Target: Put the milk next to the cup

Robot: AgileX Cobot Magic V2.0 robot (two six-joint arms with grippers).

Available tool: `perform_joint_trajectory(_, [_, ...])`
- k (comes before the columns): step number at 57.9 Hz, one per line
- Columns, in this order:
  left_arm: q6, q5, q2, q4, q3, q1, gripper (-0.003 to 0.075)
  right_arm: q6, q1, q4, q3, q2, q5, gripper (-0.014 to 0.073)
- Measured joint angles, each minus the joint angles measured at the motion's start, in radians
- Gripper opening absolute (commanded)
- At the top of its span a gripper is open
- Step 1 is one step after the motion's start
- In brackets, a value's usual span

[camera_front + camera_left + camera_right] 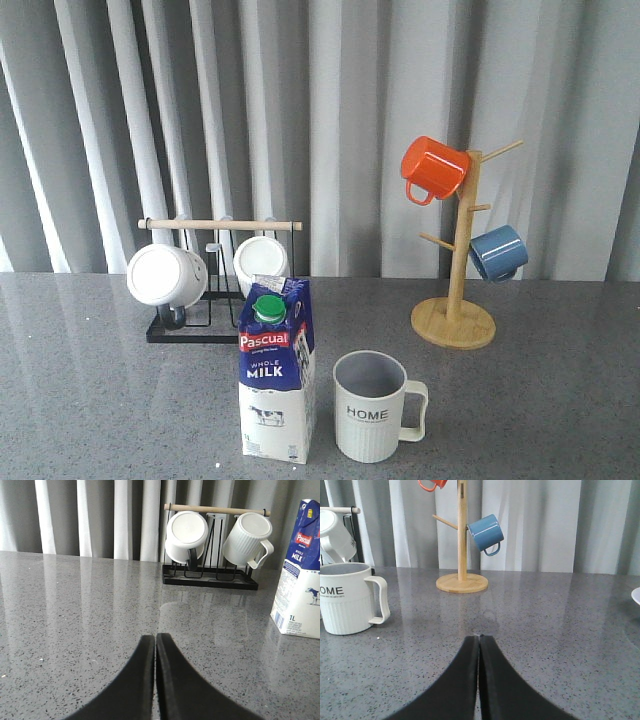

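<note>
Tall blue-and-white milk carton (pixel 277 370) stands upright just left of ribbed white "HOME" cup (pixel 372 407); both tools (pixel 154 642) (pixel 479 641), pressed closed and empty, should stay clear.

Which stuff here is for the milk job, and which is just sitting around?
For the job:
milk, standing upright
cup, marked HOME, right beside the milk

Just sitting around:
orange mug and blue mug on the wooden mug tree
two white mugs on the black rack
</note>
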Motion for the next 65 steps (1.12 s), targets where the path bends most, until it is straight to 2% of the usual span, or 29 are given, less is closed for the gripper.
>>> perform_joint_trajectory(65, [0.000, 0.000, 0.000, 0.003, 0.000, 0.000, -0.0008, 0.016, 0.000, 0.007, 0.000, -0.005, 0.016, -0.0004])
